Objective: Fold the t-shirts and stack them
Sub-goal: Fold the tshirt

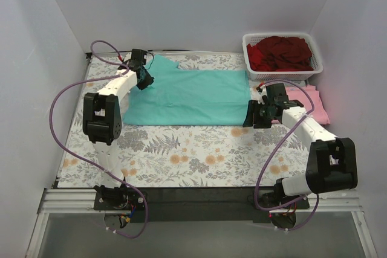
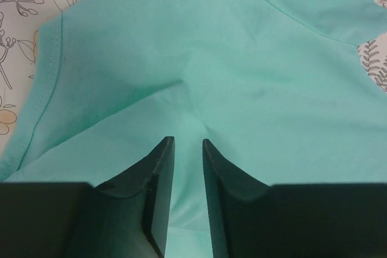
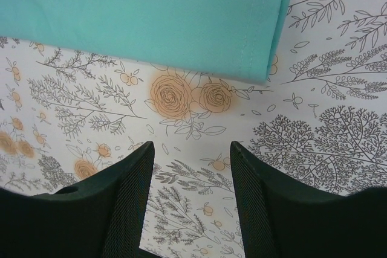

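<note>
Placement suits a fold: you have the teal-green cotton t-shirt (image 1: 193, 96) flat on the floral tablecloth (image 1: 181, 155), left gripper (image 2: 187, 143) barely parted, holding nothing, over its sleeve end, right gripper (image 3: 191, 149) wide and empty beside its hem corner.

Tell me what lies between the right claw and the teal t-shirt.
Only bare floral tablecloth, as the right wrist view shows. The right claw hangs open over the print, short of the teal t-shirt and its near corner.
</note>
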`<action>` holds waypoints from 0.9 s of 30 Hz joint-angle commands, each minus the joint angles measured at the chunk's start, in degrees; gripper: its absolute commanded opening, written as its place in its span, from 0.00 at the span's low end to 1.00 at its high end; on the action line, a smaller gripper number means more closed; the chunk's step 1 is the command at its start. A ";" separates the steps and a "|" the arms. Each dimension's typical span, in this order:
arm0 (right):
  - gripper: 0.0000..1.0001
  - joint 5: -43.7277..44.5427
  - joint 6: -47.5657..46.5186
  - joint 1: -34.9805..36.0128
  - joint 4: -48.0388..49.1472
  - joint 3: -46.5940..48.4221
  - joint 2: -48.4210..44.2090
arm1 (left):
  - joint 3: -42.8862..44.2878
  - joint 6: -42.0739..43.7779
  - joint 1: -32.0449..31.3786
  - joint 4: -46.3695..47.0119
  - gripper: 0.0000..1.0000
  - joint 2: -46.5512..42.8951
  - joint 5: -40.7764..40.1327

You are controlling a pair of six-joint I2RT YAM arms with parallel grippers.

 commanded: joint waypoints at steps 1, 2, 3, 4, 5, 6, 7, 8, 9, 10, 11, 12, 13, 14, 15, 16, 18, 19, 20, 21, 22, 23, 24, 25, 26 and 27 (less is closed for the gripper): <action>0.60 -0.30 1.16 0.04 2.49 2.61 0.39 | 2.04 0.01 0.44 1.51 0.26 -0.45 -2.56; 0.59 -0.39 1.33 0.13 2.76 2.69 0.65 | 2.13 0.10 0.53 1.51 0.28 -0.53 -2.73; 0.59 -0.48 1.59 0.22 3.02 2.87 0.74 | 2.47 0.18 0.71 1.51 0.31 -0.97 -2.73; 0.59 -0.82 2.03 0.13 3.29 3.22 0.92 | 2.48 0.01 0.88 1.43 0.33 -1.41 -2.91; 0.58 -1.70 2.30 0.13 3.38 3.22 1.18 | 2.48 -0.51 1.06 1.16 0.37 -2.02 -3.00; 0.58 -2.05 2.65 0.13 3.81 3.40 1.27 | 2.22 -0.69 1.32 1.07 0.38 -2.81 -3.00; 0.57 -2.41 3.44 0.13 4.60 3.66 1.53 | 1.34 -0.78 1.58 0.99 0.39 -5.00 -3.17; 0.57 -2.58 3.70 0.13 4.95 3.75 1.71 | 0.64 -1.13 1.76 0.72 0.39 -6.06 -3.61; 0.56 -2.67 3.88 0.13 5.39 4.01 1.80 | -0.06 -1.22 1.85 0.46 0.40 -7.38 -3.61; 0.55 -2.93 4.14 0.13 6.35 4.19 2.49 | -2.33 -1.22 2.11 0.28 0.40 -10.00 -3.52; 0.55 -3.29 4.58 0.13 6.80 4.71 2.85 | -3.75 -1.22 2.11 0.28 0.40 -11.59 -3.52; 0.54 -3.46 4.85 0.13 7.33 4.89 3.29 | -5.15 -1.05 2.29 0.11 0.39 -13.00 -3.26; 0.53 -3.73 5.11 0.13 7.85 5.15 3.81 | -6.91 -1.05 2.29 0.02 0.38 -15.71 -3.09; 0.52 -3.90 5.37 0.13 8.82 5.59 4.95 | -10.15 -1.05 2.38 -0.07 0.36 -17.05 -2.91; 0.50 -3.73 5.64 0.13 9.35 5.68 5.48 | -12.27 -1.05 2.46 0.11 0.35 -18.28 -2.65; 0.49 -3.73 5.81 0.04 9.87 5.86 6.01 | -14.20 -0.96 2.47 0.37 0.32 -19.68 -2.56; 0.48 -3.64 6.25 -0.05 11.45 6.12 7.50 | -19.98 -0.96 2.64 1.07 0.31 -22.49 -2.38; 0.47 -3.73 6.52 -0.22 12.07 6.04 7.94 | -21.67 -0.87 3.08 1.94 0.31 -23.03 -1.77; 0.47 -4.16 6.69 -0.40 12.77 6.04 9.08 | -23.43 -0.96 3.25 2.13 0.30 -23.47 -1.24; 0.46 -4.60 6.96 -0.66 13.39 6.12 9.61 | -25.36 -0.96 4.04 2.22 0.30 -23.56 -0.80; 0.46 -5.04 7.31 -0.84 13.74 6.04 10.75 | -26.17 -0.78 4.40 2.13 0.30 -23.48 0.07; 0.45 -5.39 7.48 -0.84 14.10 5.77 11.28 | -26.78 -0.61 4.66 2.04 0.29 -23.39 0.17; 0.45 -5.49 7.66 -1.01 14.88 5.51 11.55 | -27.83 -0.43 5.10 1.95 0.29 -22.78 0.08; 0.46 -5.49 7.75 -1.10 15.24 4.72 11.90 | -28.11 -0.34 5.36 1.87 0.29 -22.42 0.34; 0.46 -5.57 7.84 -1.28 15.42 4.28 12.60 | -28.46 -0.17 5.54 1.78 0.28 -22.07 0.34; 0.46 -5.49 7.92 -1.63 16.37 3.58 12.87 | -29.24 -0.17 5.80 1.60 0.27 -21.20 0.34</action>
